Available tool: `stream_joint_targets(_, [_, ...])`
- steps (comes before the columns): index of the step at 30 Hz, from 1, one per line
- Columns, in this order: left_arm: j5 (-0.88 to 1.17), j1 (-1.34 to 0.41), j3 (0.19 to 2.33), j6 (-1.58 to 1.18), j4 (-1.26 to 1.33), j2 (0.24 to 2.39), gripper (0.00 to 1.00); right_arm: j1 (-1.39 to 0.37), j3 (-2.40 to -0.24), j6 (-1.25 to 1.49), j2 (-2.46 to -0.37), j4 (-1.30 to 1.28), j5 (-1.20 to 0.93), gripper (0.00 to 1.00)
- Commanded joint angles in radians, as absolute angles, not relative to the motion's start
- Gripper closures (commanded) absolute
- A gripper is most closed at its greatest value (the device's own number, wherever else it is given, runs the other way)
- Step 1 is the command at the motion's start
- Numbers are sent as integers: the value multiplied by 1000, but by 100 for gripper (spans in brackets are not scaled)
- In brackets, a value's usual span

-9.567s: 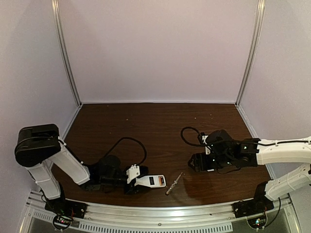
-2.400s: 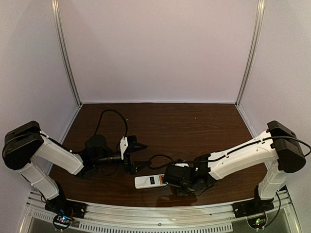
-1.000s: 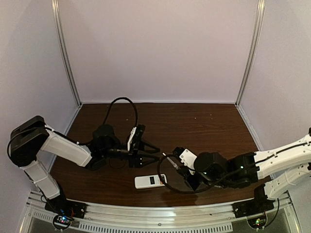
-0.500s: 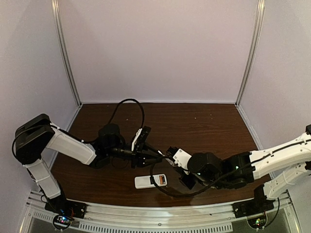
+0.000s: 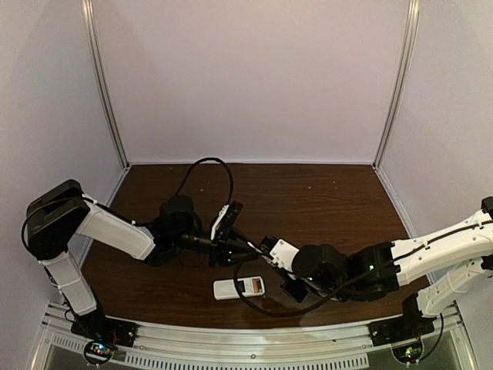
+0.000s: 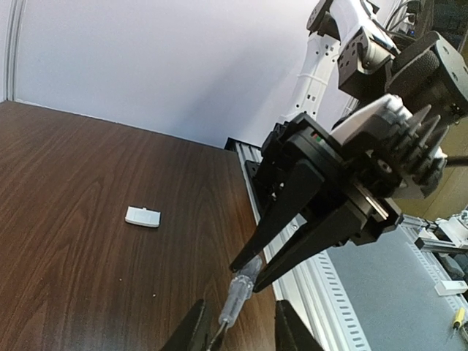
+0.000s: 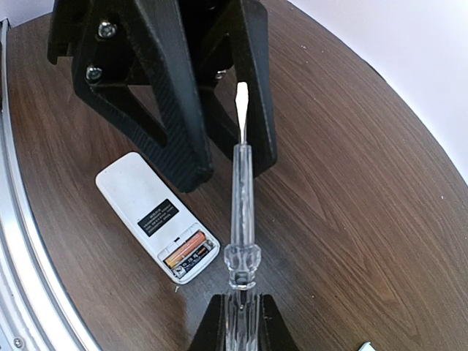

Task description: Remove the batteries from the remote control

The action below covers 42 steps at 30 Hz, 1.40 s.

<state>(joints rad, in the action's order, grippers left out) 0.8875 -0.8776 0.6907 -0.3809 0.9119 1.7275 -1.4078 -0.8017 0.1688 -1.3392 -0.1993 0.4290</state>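
**Remote.** The remote (image 5: 235,288) lies flat on the table (image 5: 323,200), back face up, clear of both claws. It is below the spot where the claws meet and toward the near edge. In the top view its long axis runs left to right. Its open recess is at the end nearer the right claw (image 7: 241,303). In the right wrist view the remote lies left of that claw's line of reach, set diagonally, and its closed end passes under the left claw (image 6: 241,307).

**Battery.** An orange battery (image 7: 189,253) sits in the recess. Its axis appears to run across the remote's width. Whether there is a second cell cannot be told.

**Right arm.** The arm reaches from the right toward the table centre, its claw well above the table. Its claw is pinched on the clear handle of a screwdriver (image 7: 240,197). The shaft runs straight out ahead of the claw, with the flat tip pointing at the left claw.

**Left arm.** The arm reaches well above the table from the left, with its forearm pointing right, so the two claws face each other tip to tip. Its fingers (image 7: 183,124) are spread, one on each side of the screwdriver's tip. No contact with the tip can be confirmed.

**Other item.** A small white piece (image 6: 142,216) lies flat on the table, well ahead and left of the left claw.
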Motion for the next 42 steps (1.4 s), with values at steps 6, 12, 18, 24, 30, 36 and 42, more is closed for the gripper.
stream_joint_targets(6, [931,-873,727,-387,922,1764,73,-1421,-841,148,-1369,-221,445,100])
stream_joint_targets(12, [943,-873,738,-385,911,1775,83,-1424,-844,143,-1363,-221,453,100])
stream_joint_targets(18, [954,-873,743,-385,907,1779,100,-1423,-848,142,-1364,-223,469,100])
stream_joint_targets(24, [958,-873,738,-397,930,1778,100,-1423,-847,206,-1368,-232,521,100])
stream_joint_targets(30, [953,-873,728,-399,950,1772,100,-1416,-792,312,-1317,-161,486,26])
stream_joint_targets(36, [934,-873,707,-403,979,1755,100,-1360,-727,464,-1257,-85,420,13])
stream_joint_targets(42, [920,-873,686,-414,1026,1744,100,-1272,-565,571,-1141,221,212,11])
